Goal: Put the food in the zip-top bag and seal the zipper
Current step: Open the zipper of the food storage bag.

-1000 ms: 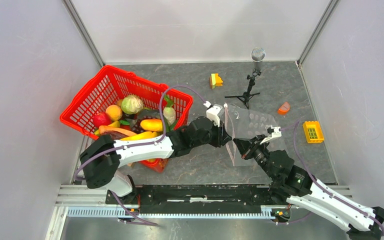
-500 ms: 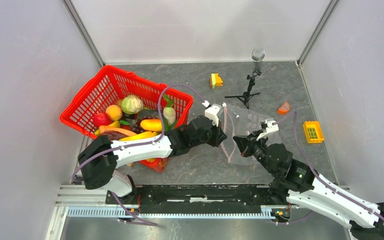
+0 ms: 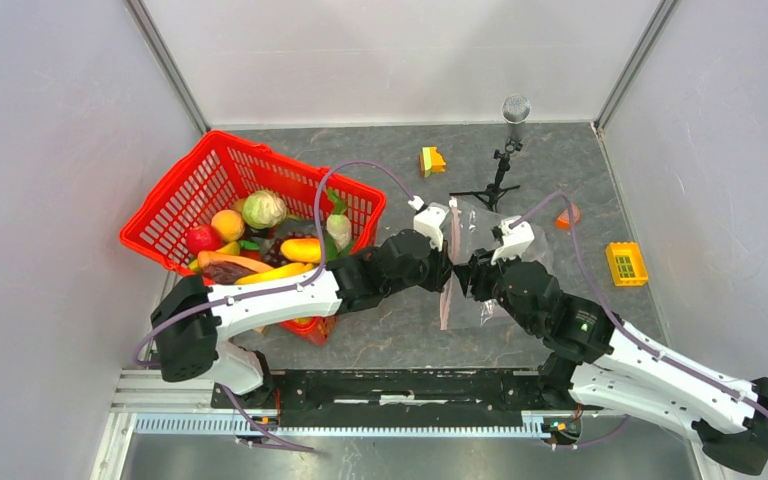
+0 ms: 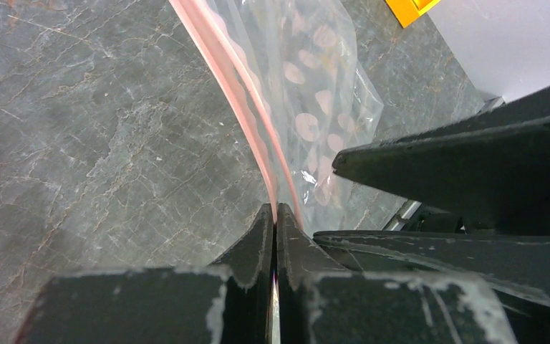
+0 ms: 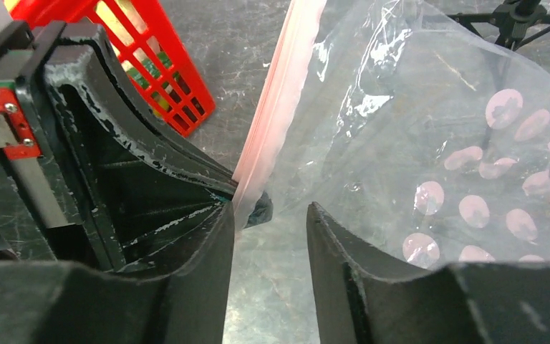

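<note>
The zip-top bag (image 3: 485,235) is clear with pink dots and sits mid-table, its pink zipper (image 3: 448,275) running along its left edge. My left gripper (image 3: 446,272) is shut on the zipper; the strip (image 4: 236,93) runs straight out from the pinched tips (image 4: 276,209). My right gripper (image 3: 467,276) stands open just right of it. In the right wrist view the jaws (image 5: 268,211) are apart with the zipper (image 5: 279,100) touching the left finger and bag film (image 5: 415,122) beyond. No food is in the bag. The food (image 3: 263,210) lies piled in the red basket (image 3: 175,195).
A microphone on a small tripod (image 3: 500,170) stands behind the bag. A yellow-orange block (image 3: 431,160), an orange piece (image 3: 567,215) and a yellow block (image 3: 626,263) lie on the grey table. The basket corner (image 5: 165,72) is close to the left arm.
My right gripper has let go of the bag, opened, and turned in place beside the left gripper. The left gripper closed on the zipper and stays there; the bag has drawn narrower.
</note>
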You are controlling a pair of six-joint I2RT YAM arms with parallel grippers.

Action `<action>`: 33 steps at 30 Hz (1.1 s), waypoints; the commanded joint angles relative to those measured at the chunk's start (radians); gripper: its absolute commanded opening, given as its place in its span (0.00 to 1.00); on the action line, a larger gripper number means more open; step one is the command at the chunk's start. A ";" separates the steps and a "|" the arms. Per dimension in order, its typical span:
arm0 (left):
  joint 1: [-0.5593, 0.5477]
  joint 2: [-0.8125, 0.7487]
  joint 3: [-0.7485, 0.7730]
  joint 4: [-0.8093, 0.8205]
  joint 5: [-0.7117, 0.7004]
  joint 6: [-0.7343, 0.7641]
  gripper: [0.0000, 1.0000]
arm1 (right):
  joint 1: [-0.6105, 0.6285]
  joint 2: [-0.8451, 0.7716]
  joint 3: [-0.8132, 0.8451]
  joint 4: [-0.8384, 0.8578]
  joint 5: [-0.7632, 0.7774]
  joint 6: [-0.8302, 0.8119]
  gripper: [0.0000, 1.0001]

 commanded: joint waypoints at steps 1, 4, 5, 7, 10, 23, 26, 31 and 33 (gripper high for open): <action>-0.022 -0.050 0.049 -0.026 -0.070 0.054 0.02 | 0.001 -0.034 0.030 0.050 0.033 0.006 0.49; -0.042 -0.057 0.056 -0.030 -0.095 0.080 0.02 | 0.001 -0.009 0.051 0.037 0.063 0.022 0.51; -0.049 -0.057 0.058 -0.033 -0.103 0.086 0.02 | 0.001 -0.003 0.055 0.040 0.066 0.026 0.51; -0.063 -0.056 0.065 -0.045 -0.119 0.103 0.02 | 0.002 -0.001 0.050 0.069 0.082 0.034 0.52; -0.082 -0.057 0.068 -0.046 -0.130 0.124 0.02 | 0.001 0.008 0.048 0.112 0.090 0.040 0.53; -0.110 -0.115 0.029 -0.056 -0.249 0.155 0.02 | 0.001 0.094 0.102 0.040 0.100 0.046 0.37; -0.110 -0.114 0.028 -0.065 -0.275 0.143 0.02 | 0.001 0.075 0.100 0.025 0.094 0.042 0.34; -0.111 -0.109 0.038 -0.078 -0.285 0.143 0.02 | 0.001 0.051 0.090 0.005 0.097 0.028 0.31; -0.110 -0.111 0.038 -0.069 -0.271 0.145 0.02 | 0.001 0.064 0.093 -0.022 0.119 0.027 0.31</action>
